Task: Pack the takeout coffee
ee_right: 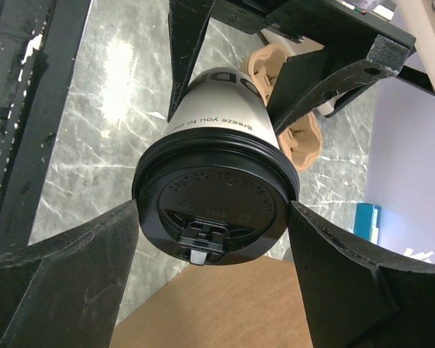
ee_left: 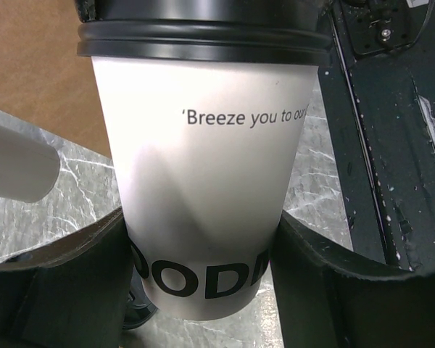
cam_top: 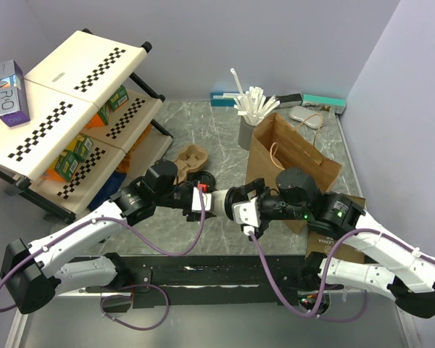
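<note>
The takeout coffee, a white paper cup (ee_left: pixel 203 181) with a black lid (ee_right: pixel 217 196), hangs on its side above the table between both arms (cam_top: pixel 217 196). My left gripper (ee_left: pixel 203 275) is shut on the cup's lower body, with a finger (ee_left: pixel 72 290) pressed to each side just above the base. My right gripper (ee_right: pixel 216 210) comes at it from the lid end. Its fingertips (ee_right: pixel 127 217) touch the lid's rim on both sides. The lid faces the right wrist camera with its sip tab closed.
A brown paper bag (cam_top: pixel 290 156) stands open behind the right arm, and its side shows under the cup (ee_right: pixel 217 312). A brown pulp cup carrier (cam_top: pixel 191 161) lies behind the left gripper. A grey cup of white sticks (cam_top: pixel 250 127) stands at the back. A checkered shelf rack (cam_top: pixel 65 109) fills the left.
</note>
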Controlling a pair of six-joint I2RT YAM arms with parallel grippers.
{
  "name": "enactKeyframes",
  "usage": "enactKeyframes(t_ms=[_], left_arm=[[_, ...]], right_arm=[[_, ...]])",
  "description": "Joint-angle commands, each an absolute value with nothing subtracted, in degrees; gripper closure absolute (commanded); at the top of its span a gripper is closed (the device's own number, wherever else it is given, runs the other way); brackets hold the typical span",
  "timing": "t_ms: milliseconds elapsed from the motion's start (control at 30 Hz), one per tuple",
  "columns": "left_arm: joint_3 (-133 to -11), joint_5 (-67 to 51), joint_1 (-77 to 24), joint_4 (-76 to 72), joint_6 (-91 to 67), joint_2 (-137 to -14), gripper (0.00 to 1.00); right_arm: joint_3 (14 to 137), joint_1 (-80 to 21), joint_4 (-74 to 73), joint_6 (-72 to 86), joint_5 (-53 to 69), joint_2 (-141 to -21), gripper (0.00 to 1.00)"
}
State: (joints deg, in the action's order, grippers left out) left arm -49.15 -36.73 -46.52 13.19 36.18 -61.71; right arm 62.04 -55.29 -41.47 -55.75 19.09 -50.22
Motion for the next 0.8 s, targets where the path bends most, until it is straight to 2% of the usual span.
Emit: enactKeyframes(t_ms=[0, 200, 400, 433, 500, 533, 633, 767], left_arm=[[-51.8, -41.0, -46.9, 9.2, 34.2, -61.1, 0.37], [-51.7, -41.4, -46.9, 9.1, 33.5, -61.1, 0.38], [-51.5, -41.3, -46.9, 8.3, 32.6, -61.1, 0.36], [-51.5, -41.0, -46.9, 8.3, 32.3, -61.1, 0.33], [-51.6, -39.9, -46.9, 8.2, 31.7, -61.2, 0.28], [-51.7, -37.8, -46.9, 8.1, 30.6, -61.3, 0.21], [-52.2, -33.1, -46.9, 9.5, 29.8, -61.6, 0.08], [-54.1, -30.2, -46.9, 15.3, 34.0, -61.1, 0.03]], right_arm=[[60.6, -56.3, -38.2, -57.8, 16.3, -50.1, 0.13], [59.9, -57.0, -36.5, -57.5, 13.7, -50.4, 0.14], [59.9, -57.2, -34.7, -57.0, 11.6, -50.5, 0.33], [60.0, -57.1, -34.7, -57.0, 11.6, -50.5, 0.39], [60.8, -57.1, -35.6, -55.8, 10.8, -50.4, 0.43], [61.4, -57.2, -36.3, -55.4, 10.5, -50.4, 0.48], [65.2, -57.2, -41.5, -54.8, 10.0, -50.4, 0.5], [72.5, -57.1, -48.3, -54.1, 8.4, -49.3, 0.53]])
